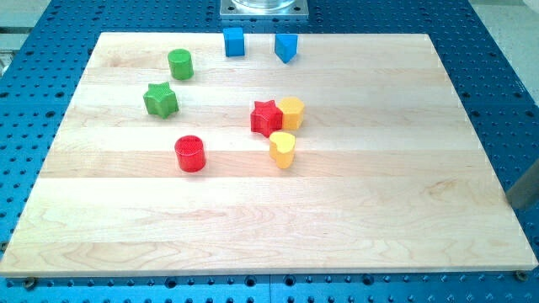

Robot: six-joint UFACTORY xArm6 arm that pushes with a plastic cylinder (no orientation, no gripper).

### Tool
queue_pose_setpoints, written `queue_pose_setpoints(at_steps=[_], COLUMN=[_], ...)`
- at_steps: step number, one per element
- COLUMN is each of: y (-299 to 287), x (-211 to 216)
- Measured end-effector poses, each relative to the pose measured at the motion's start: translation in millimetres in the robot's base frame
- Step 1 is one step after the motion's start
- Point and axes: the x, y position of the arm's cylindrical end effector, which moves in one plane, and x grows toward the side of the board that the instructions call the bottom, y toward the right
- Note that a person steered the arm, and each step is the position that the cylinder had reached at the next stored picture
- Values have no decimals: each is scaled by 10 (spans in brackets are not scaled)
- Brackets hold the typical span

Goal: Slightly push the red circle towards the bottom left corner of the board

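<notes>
Nearest us, at the right edge, a blurred dark shape is our rod; our tip is visible, just over the board's right edge. The red circle (190,154) sits left of centre, its up-right side open for pushing. Farther: yellow heart (282,149), red star (265,117), green star (160,99).

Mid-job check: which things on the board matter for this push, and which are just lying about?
Job:
red circle
board
my tip: just over the board's right edge

Lying about:
green circle
green star
two blue blocks
red star
yellow block, touching the red star
yellow heart
</notes>
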Motion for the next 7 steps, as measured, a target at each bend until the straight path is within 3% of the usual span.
queue_pose_setpoints(at_steps=[1, 3, 4, 7], y=[-483, -2309, -3029, -3829], x=[104, 307, -182, -886])
